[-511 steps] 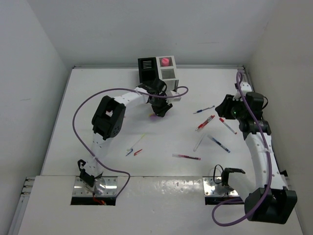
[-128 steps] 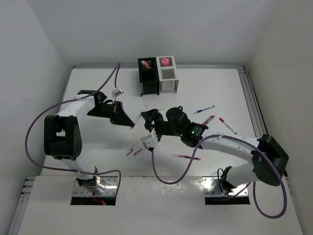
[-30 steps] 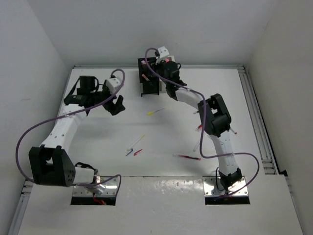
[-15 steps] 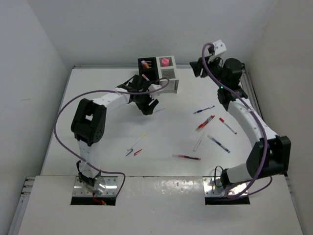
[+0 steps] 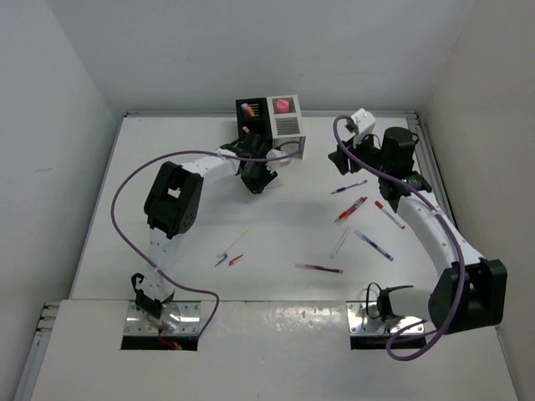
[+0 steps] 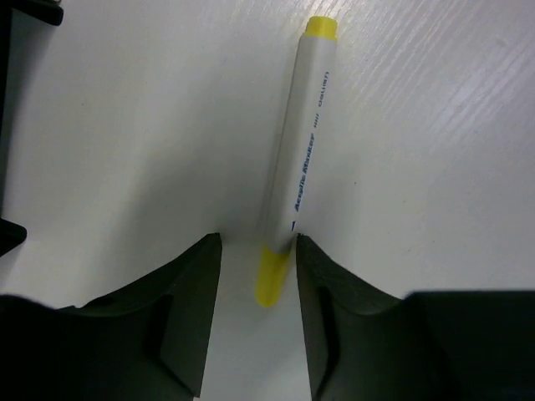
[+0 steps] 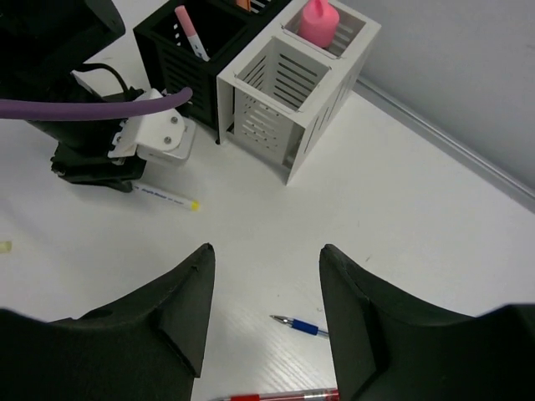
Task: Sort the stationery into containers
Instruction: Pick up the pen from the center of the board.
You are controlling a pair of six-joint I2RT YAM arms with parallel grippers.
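One yellow-ended marker point(image 6: 303, 142) lies loosely straddled by the left gripper point(image 6: 257, 251), at six o'clock from the black holder point(image 7: 163, 60); right gripper point(image 7: 264, 255) gapes wide.

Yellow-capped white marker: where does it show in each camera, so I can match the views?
Top external: cannot be picked out; its spot is under the left gripper, in front of the black holder.
Left wrist: the yellow-capped marker lies at centre, one end between the open fingers.
Right wrist: left of centre, poking out from the left gripper.
Shared landmark: the left gripper.
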